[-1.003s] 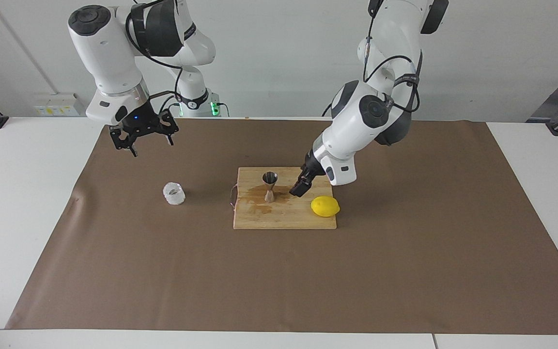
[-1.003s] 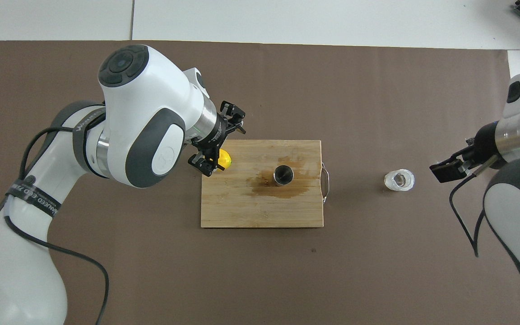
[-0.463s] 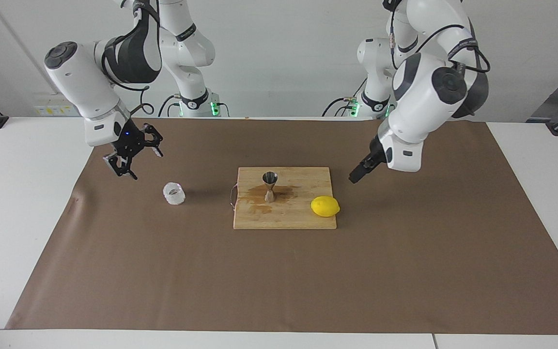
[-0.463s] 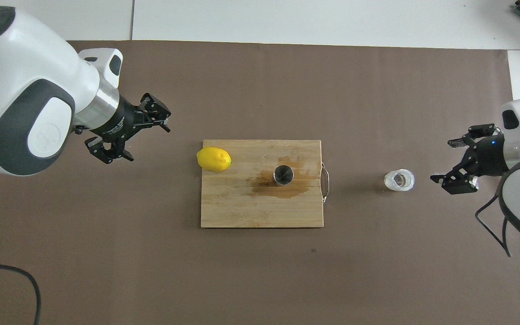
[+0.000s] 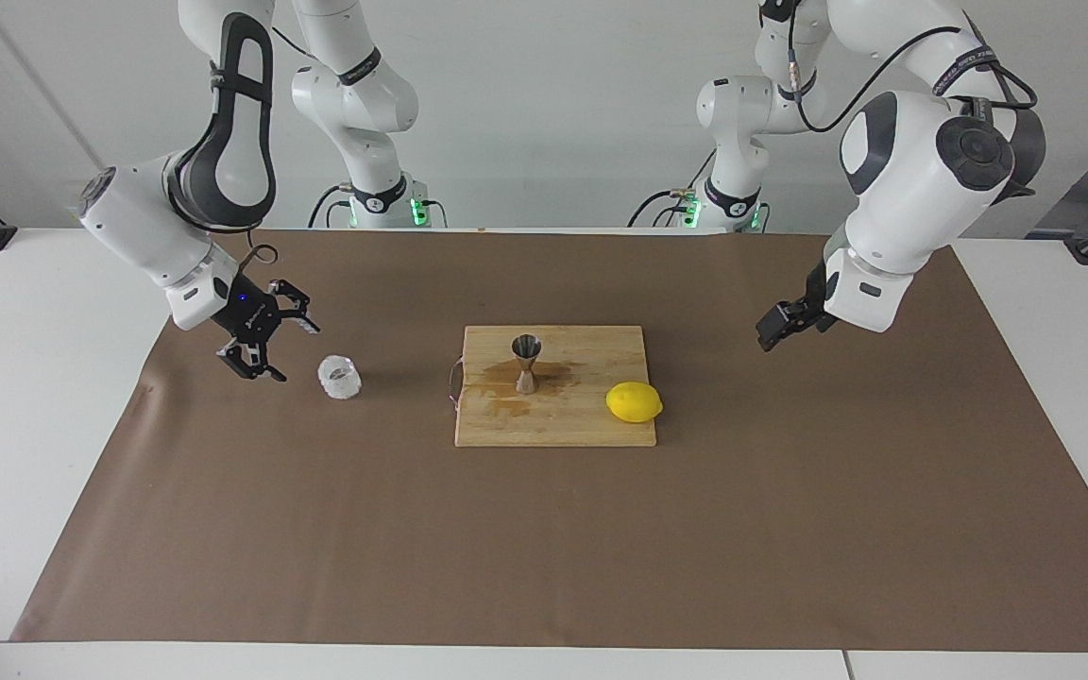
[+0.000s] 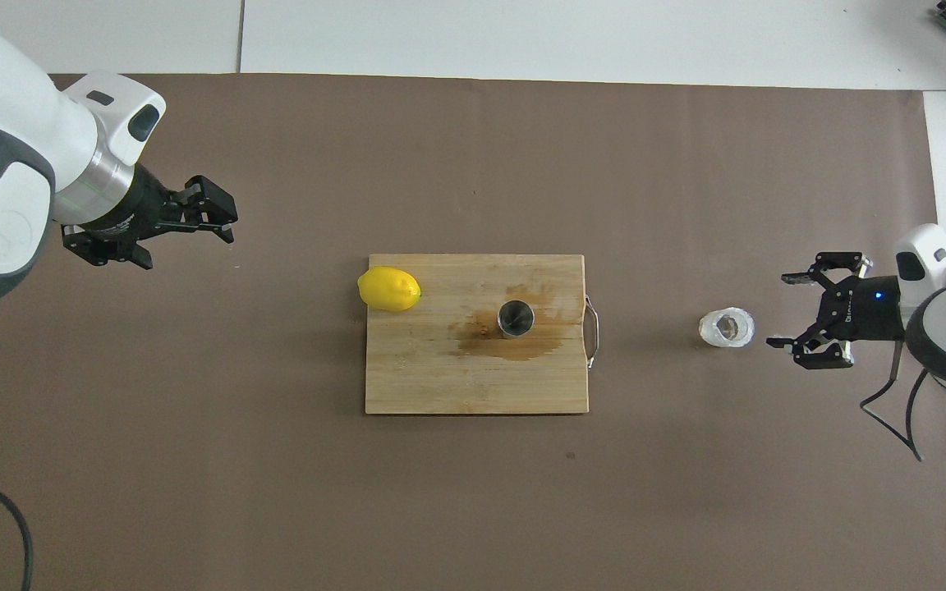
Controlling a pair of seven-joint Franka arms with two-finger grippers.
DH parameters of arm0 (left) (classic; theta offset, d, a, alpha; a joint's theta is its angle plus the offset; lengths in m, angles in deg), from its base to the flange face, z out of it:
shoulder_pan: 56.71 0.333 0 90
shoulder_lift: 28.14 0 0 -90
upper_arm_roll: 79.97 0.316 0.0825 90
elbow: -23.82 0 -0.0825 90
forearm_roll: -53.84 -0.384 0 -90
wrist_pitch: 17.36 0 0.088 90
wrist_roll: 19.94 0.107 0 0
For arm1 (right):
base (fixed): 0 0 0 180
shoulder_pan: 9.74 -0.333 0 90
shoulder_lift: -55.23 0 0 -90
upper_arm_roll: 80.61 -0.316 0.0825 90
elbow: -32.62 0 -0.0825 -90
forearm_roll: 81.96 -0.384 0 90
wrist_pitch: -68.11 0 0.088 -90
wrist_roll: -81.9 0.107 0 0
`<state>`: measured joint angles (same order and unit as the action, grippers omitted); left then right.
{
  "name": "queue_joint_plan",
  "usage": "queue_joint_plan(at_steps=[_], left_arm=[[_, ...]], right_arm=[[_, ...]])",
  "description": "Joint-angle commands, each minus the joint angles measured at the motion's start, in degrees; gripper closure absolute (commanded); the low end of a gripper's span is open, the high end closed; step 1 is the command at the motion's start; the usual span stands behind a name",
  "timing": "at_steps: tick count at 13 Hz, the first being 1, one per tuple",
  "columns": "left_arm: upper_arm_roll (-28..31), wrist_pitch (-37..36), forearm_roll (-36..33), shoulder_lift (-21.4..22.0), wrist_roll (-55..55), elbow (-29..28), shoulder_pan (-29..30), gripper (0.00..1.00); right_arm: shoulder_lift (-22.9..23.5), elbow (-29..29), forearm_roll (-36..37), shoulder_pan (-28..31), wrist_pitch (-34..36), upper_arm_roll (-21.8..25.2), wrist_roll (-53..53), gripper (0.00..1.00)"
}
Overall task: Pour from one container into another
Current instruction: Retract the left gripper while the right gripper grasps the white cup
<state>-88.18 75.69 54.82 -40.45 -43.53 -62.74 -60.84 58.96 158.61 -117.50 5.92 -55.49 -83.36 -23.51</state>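
Note:
The clear faceted glass cup stands on the brown paper, toward the right arm's end of the table. My right gripper is open and low, just beside the cup and apart from it, its jaws facing the cup. The steel jigger stands upright on the wooden cutting board, in a brown wet stain. My left gripper is open and empty, raised over the paper toward the left arm's end of the table.
A yellow lemon lies on the board's corner toward the left arm's end. The board has a metal handle on the side facing the cup. Brown paper covers the table's middle.
My left gripper has drawn away from the jigger and lemon toward its own end of the table. My right gripper has come down and turned its open jaws toward the glass cup.

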Motion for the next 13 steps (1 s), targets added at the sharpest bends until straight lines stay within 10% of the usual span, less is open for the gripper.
queue_joint_plan(at_steps=[1,4,13], left_arm=[[-0.5,-1.3,-3.1,0.0,12.5,0.9,2.4,0.0],[-0.4,-1.7,-2.7,0.3,29.6,1.0,6.3,0.0],[-0.1,-1.7,-2.3,8.2,23.5,0.2,8.5,0.0]], right_arm=[[1.8,1.4,-4.7,1.4,-1.5,-0.5,-9.7,0.0],[3.8,2.9,-9.1,2.5,-2.0,-0.6,-17.4,0.0],[10.3,3.0,-20.8,2.3,0.1,-0.6,-27.0,0.0]])
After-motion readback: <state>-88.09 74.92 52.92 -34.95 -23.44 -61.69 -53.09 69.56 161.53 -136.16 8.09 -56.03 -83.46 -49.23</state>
